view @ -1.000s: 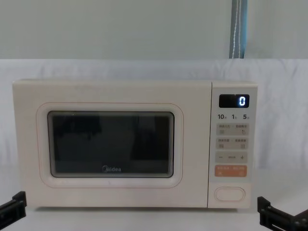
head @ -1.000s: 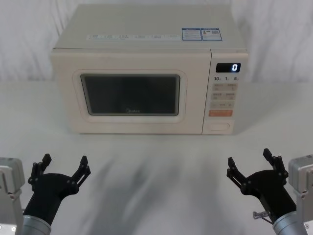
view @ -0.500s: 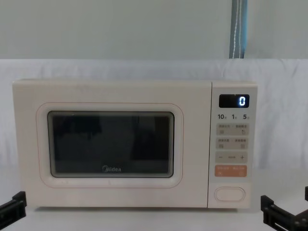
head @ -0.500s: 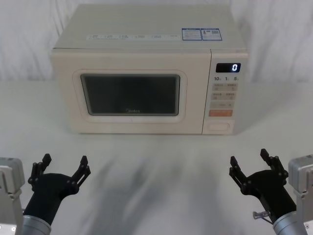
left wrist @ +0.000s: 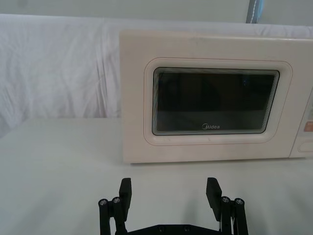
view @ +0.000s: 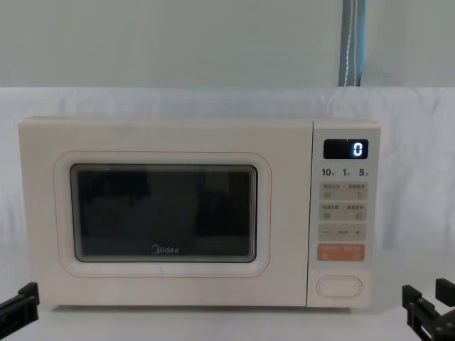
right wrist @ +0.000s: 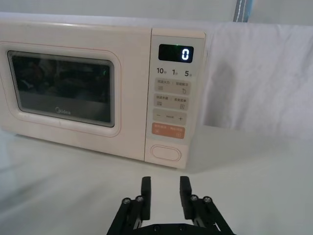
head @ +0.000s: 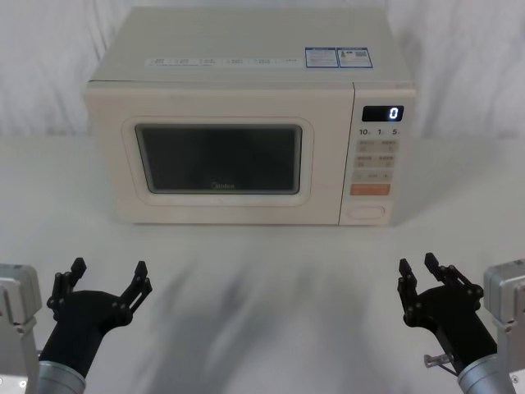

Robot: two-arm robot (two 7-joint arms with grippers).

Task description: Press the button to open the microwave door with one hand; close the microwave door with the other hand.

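1. Door (head: 217,160) shut, filling the centre of the head view; the button (head: 367,213) sits at the panel's lower right, its long axis sideways.
2. Right pincer (head: 426,275), lower right, fingers narrowed but not clenched, grasping nothing; the button lies ahead and slightly left. It's nearer.
3. Left pincer (head: 105,275), lower left, spread wide.
4. Right wrist view lines the button (right wrist: 166,152) up beyond the fingers (right wrist: 145,187).
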